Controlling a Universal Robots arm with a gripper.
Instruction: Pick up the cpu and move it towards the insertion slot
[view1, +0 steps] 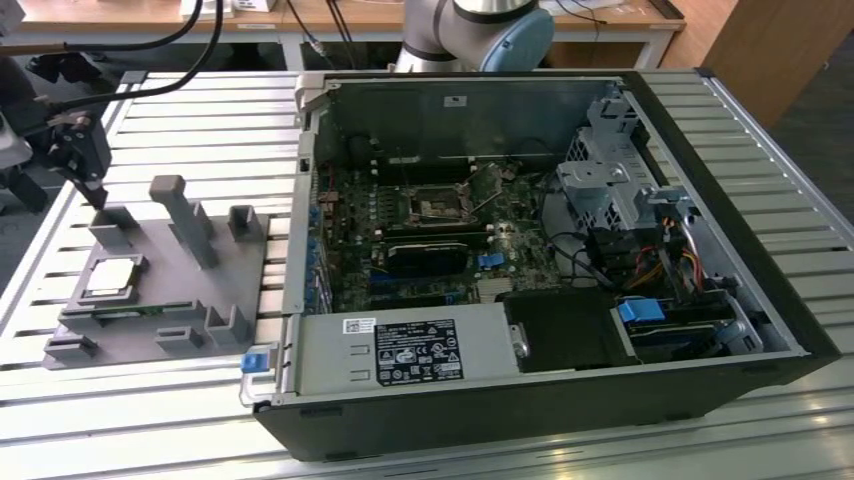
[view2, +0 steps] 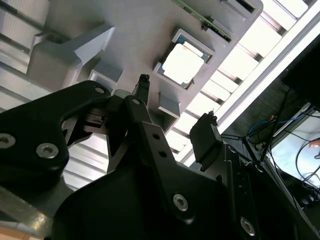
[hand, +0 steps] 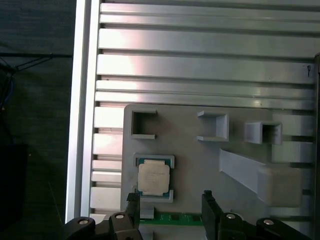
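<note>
Currently the black two-fingered end effector (view1: 91, 190) hangs released and empty over the grey plastic fixture plate (view1: 174, 285) on the slatted aluminium worktop (view1: 187, 110), its fingers (hand: 207, 200) spread apart in both wrist views. The small, flat, square, silvery-topped cpu (view1: 114, 277) lies flat in a shallow framed recess of that plate, untouched, with a thin green circuit strip (hand: 172, 218) just beside it. In the exterior view the end effector sits at about 11 o'clock from the cpu, near but apart. The insertion slot (view1: 437, 205), a square socket with a shiny metal frame and dark centre, lies inside the open black computer case (view1: 534, 420), well apart, between 2 and 3 o'clock from the cpu.
</note>
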